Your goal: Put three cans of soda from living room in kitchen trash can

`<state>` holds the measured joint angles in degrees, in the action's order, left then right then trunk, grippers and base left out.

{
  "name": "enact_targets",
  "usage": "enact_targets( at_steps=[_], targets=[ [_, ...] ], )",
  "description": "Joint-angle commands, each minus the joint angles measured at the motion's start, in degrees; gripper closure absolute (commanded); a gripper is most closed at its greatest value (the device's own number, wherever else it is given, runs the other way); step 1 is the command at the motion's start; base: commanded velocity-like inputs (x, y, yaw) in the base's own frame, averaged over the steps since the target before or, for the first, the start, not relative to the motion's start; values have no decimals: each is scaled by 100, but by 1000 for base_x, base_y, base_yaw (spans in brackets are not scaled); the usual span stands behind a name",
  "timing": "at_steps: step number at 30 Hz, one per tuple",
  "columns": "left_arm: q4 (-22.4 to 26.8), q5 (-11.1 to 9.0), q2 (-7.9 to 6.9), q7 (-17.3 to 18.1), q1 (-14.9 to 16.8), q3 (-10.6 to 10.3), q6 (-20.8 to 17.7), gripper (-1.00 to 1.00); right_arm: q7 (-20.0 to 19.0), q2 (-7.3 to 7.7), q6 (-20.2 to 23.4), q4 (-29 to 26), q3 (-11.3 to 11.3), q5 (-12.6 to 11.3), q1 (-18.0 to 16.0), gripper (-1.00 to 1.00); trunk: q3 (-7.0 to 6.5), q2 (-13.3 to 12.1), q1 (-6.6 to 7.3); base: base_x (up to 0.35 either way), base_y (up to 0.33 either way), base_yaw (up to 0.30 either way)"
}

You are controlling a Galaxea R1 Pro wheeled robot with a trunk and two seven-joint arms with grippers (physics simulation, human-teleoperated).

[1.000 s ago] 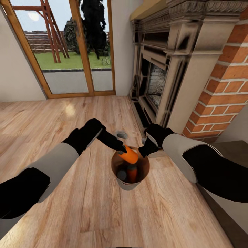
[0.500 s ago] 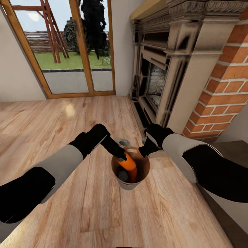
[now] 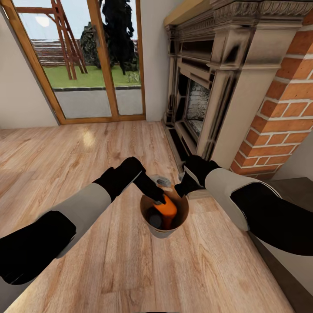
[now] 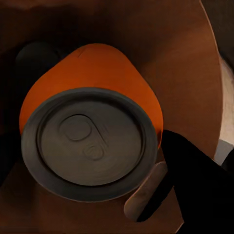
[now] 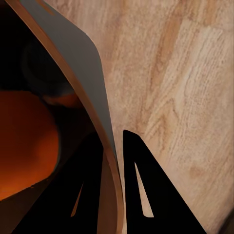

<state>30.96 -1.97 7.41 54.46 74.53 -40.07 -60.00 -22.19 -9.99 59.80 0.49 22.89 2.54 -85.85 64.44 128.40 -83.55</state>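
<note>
The tash can (image 3: 163, 234) stands on the wood floor of the living room, in front of me. My right gripper (image 3: 179, 191) is shut on its far rim, with one finger on each side of the wall (image 5: 73, 63). My left gripper (image 3: 158, 199) reaches into the bin's mouth, shut on the top end of an orange can of soda (image 3: 168, 211), which leans inside. Its grey lid (image 4: 90, 141) sits close to the left wrist camera, beside one finger (image 4: 144, 197). A dark can (image 3: 152, 216) lies beside it in the bin. The held orange can (image 5: 24, 141) also shows past the wall.
A stone fireplace (image 3: 195, 100) and a brick wall (image 3: 287, 113) rise just beyond the bin to the right. Wood-framed glass doors (image 3: 87, 61) stand at the back left. Open plank floor (image 3: 108, 143) stretches to the left and towards me.
My left gripper has moved to the right and down, carrying the orange can from above the rim into the bin. The right gripper and the bin have stayed put.
</note>
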Motion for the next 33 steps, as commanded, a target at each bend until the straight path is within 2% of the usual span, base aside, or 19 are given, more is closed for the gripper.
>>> enact_targets(
  at_steps=[1,12,18,21,23,33],
  targets=[
    [0,4,5,-32,0,-1,0,100,-40,-1,20,-1,-92,-130,-2,100,0,0,0,0,0,0],
    [-11,3,57,-352,-7,-1,0,100,-40,-1,20,-44,-92,-131,-2,100,0,0,0,0,0,0],
    [-8,-9,80,-387,-23,-1,0,100,-40,-1,20,-82,-92,-140,-2,100,0,0,0,0,0,0],
    [-9,-10,87,-398,-42,-1,0,100,-31,-1,20,-132,-86,-367,-7,100,0,0,0,0,0,0],
    [-10,-7,86,-433,-49,-1,0,100,-27,-1,20,-138,-85,-423,-9,100,0,0,0,0,0,0],
    [-8,-5,86,-512,-68,-3,0,100,-22,-1,20,-147,-83,-487,-6,100,0,0,0,0,0,0]
  ],
)
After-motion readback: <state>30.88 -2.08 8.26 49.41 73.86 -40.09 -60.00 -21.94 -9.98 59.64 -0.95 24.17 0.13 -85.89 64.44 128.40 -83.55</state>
